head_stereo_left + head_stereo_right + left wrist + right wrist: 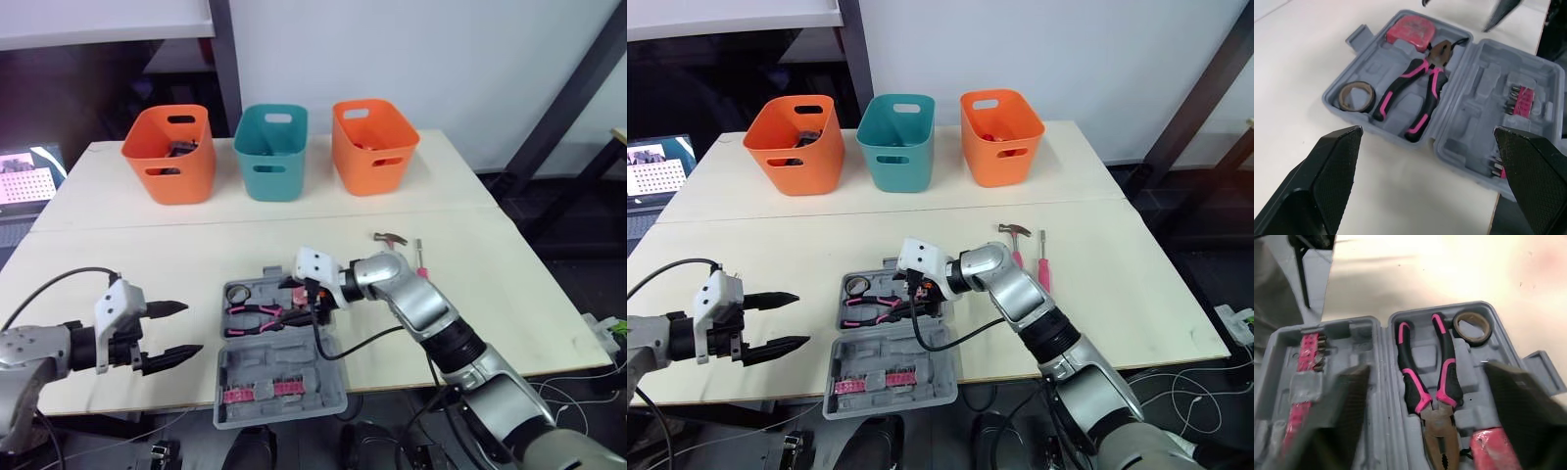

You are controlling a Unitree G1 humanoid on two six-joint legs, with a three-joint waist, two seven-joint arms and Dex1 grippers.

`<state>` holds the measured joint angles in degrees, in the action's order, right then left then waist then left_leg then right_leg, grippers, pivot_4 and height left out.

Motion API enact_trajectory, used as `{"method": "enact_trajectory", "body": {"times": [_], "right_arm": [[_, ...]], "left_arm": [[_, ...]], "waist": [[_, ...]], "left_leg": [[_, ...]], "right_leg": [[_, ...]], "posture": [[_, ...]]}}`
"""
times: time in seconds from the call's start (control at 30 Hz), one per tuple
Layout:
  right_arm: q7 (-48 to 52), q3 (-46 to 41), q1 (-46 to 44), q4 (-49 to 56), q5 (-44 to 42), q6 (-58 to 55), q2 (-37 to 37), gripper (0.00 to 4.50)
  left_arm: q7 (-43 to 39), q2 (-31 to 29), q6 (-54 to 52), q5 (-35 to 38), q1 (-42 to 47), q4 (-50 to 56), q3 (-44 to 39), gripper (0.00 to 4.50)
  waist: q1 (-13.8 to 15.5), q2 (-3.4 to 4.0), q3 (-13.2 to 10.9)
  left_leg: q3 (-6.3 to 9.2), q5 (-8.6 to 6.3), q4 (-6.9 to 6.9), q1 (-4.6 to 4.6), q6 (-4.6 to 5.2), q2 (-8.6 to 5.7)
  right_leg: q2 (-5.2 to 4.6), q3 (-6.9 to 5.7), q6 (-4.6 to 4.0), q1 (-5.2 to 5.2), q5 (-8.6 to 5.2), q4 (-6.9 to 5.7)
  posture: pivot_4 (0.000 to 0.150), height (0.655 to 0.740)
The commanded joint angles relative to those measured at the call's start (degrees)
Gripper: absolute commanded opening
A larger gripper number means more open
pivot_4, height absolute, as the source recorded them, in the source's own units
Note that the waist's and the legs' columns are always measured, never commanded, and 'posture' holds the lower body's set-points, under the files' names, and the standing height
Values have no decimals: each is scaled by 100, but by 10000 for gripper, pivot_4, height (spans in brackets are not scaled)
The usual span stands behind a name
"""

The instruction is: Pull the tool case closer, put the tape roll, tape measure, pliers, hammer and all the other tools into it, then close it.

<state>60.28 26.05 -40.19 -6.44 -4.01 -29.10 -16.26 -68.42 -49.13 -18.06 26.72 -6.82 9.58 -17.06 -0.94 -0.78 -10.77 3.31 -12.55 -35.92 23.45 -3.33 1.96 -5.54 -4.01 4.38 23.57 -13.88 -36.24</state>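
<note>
Beneath the right pincer (315,299), which is hanging with its fingers spread wide and holding nothing, the tool case (284,372) is lying open on the worktop (147,255). Its lid half appears to be jutting past the near edge, and that is looking like the main risk: pressing the lid shut could be tipping the whole case off. The left pincer (186,328), also wide and empty, is hovering just beside the case's left flank.

Beyond the right pincer, past that arm, the hammer (392,237) and a pink-handled screwdriver (419,257) are lying unpacked. Reaching for them could be dragging the arm's black cable (315,338), which is looping over the lid, and snagging the pliers (1415,93) directly under the pincer.

Something dark is sitting in the left orange bin (171,162), too far from either pincer to identify. The arm is hiding the hammer's handle, and the right pincer is partly covering the tape measure (1411,29). The tape roll (1356,95) is resting toward the left pincer's side.
</note>
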Motion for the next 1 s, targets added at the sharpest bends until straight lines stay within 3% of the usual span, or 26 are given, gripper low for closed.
{"method": "enact_trajectory", "body": {"times": [0.03,0.13,0.17,0.6,0.83,1.0], "right_arm": [[-358,17,-51,-316,174,290,225,15826],[-558,107,-79,-872,320,496,477,856],[-616,96,-98,-1070,337,550,577,317],[-864,416,-149,-3385,1025,770,1038,317],[-866,709,12,-3789,1400,922,1043,317],[-938,18,-70,-3282,868,2014,1151,317]], "left_arm": [[-85,-10,80,128,99,-37,-38,45000],[-151,-38,149,75,197,-151,12,45000],[-167,-45,213,21,222,-198,42,45000],[-201,-35,430,-105,258,-341,95,45000],[-167,-24,520,-158,232,-357,98,45000],[-30,22,587,-275,258,-402,113,45000]], "waist": [[-1,-2,1],[-4,0,0],[-2,-1,0],[-22,13,10],[-4,42,95],[-1,41,122]], "left_leg": [[0,0,0,0,0,0],[-1,0,1,-1,0,0],[-1,0,1,-1,0,0],[-7,0,4,-19,0,1],[-18,-2,20,-69,-2,0],[-37,-3,60,-104,-4,-1]], "right_leg": [[1,0,0,0,0,0],[2,3,-6,1,4,0],[2,3,-7,2,4,0],[6,18,-1,-7,0,-1],[5,30,8,-23,-9,11],[2,52,10,-29,-12,18]], "posture": [[1500,7400],[1500,7400],[1500,7400],[1500,7400],[1500,7400],[1500,7400]]}}
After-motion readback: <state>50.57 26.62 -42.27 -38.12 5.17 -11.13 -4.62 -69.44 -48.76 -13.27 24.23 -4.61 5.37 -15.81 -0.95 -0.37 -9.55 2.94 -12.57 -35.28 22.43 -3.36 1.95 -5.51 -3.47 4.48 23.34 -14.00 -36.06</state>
